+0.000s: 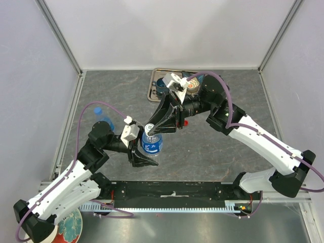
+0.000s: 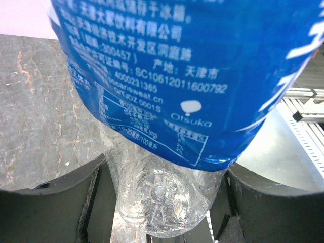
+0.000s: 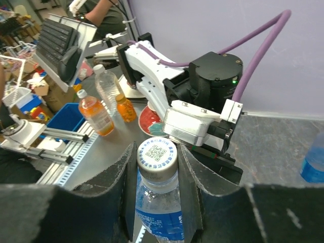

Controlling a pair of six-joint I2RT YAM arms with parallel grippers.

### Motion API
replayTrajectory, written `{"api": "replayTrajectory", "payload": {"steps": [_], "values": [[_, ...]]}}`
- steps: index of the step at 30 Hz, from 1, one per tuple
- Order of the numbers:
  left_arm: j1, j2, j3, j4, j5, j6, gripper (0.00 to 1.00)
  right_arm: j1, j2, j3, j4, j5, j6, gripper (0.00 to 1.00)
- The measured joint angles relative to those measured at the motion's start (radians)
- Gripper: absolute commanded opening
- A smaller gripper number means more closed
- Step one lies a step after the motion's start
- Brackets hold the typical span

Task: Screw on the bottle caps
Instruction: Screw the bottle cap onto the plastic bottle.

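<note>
A blue-labelled clear bottle is held near the table's front middle, with my left gripper shut on its lower body. Its dark fingers press in from both sides. A white cap with a printed code sits on the bottle's neck. My right gripper is shut on this cap from the side. A second bottle with a blue cap stands at the left. A small red cap lies beside the right arm.
A metal tray at the back holds a dark blue cup and a round dish. A patterned plate sits off the table's front left. Orange drink bottles stand beyond the front rail.
</note>
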Motion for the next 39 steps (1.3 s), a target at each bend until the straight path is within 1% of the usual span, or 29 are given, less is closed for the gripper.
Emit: {"api": "replayTrajectory", "payload": {"steps": [4, 8, 12, 18, 24, 27, 29, 31, 32, 34, 35, 39], "values": [[0.011, -0.004, -0.008, -0.008, -0.037, -0.001, 0.02, -0.002, -0.024, 0.006, -0.105, 0.064, -0.093, 0.17], [0.023, -0.011, -0.012, -0.025, -0.107, -0.004, 0.02, -0.003, -0.037, 0.035, -0.232, 0.158, -0.211, 0.16], [0.034, -0.013, -0.013, -0.040, -0.178, -0.004, 0.02, -0.006, -0.047, 0.046, -0.296, 0.240, -0.272, 0.13], [0.047, -0.013, -0.013, -0.082, -0.253, -0.003, 0.02, -0.002, -0.072, -0.035, -0.225, 0.353, -0.248, 0.07], [0.056, -0.013, -0.013, -0.104, -0.325, 0.002, 0.02, 0.026, -0.071, -0.047, -0.217, 0.506, -0.209, 0.00], [0.059, -0.013, -0.013, -0.122, -0.373, 0.012, 0.02, 0.056, -0.068, -0.047, -0.235, 0.633, -0.184, 0.00], [0.060, -0.013, -0.014, -0.138, -0.414, 0.021, 0.02, 0.094, -0.062, -0.042, -0.253, 0.749, -0.169, 0.00], [0.060, -0.013, -0.016, -0.146, -0.452, 0.035, 0.02, 0.136, -0.047, -0.023, -0.277, 0.897, -0.154, 0.00], [0.060, -0.013, -0.016, -0.150, -0.475, 0.042, 0.02, 0.156, -0.042, -0.018, -0.282, 0.930, -0.152, 0.00], [0.062, -0.013, -0.016, -0.164, -0.510, 0.051, 0.02, 0.196, -0.025, 0.002, -0.304, 1.054, -0.132, 0.00], [0.063, -0.013, -0.016, -0.171, -0.533, 0.056, 0.02, 0.222, -0.010, 0.017, -0.319, 1.138, -0.117, 0.00], [0.064, -0.012, -0.017, -0.205, -0.610, 0.072, 0.02, 0.300, 0.043, 0.066, -0.369, 1.397, -0.057, 0.00]]}}
